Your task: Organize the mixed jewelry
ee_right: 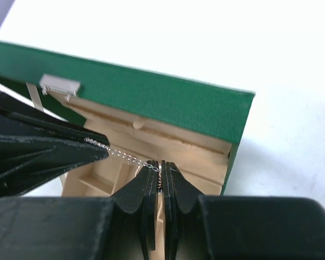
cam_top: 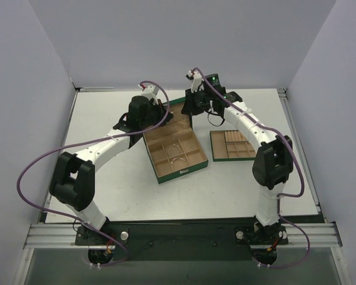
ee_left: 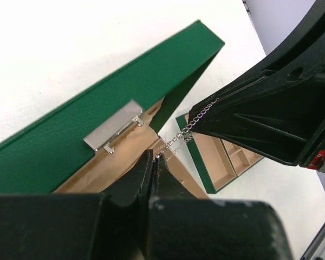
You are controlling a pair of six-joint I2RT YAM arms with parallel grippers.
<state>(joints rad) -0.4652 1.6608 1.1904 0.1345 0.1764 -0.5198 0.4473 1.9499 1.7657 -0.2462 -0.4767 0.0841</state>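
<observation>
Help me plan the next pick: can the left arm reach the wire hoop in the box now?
Probably not yet: the left gripper is shut on the chain, shared with the right gripper. The hoop lies uncovered in the box.

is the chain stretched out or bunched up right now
Stretched out: the chain runs in a near-straight line between the shut left fingers and right fingers, above the open green box.
</observation>
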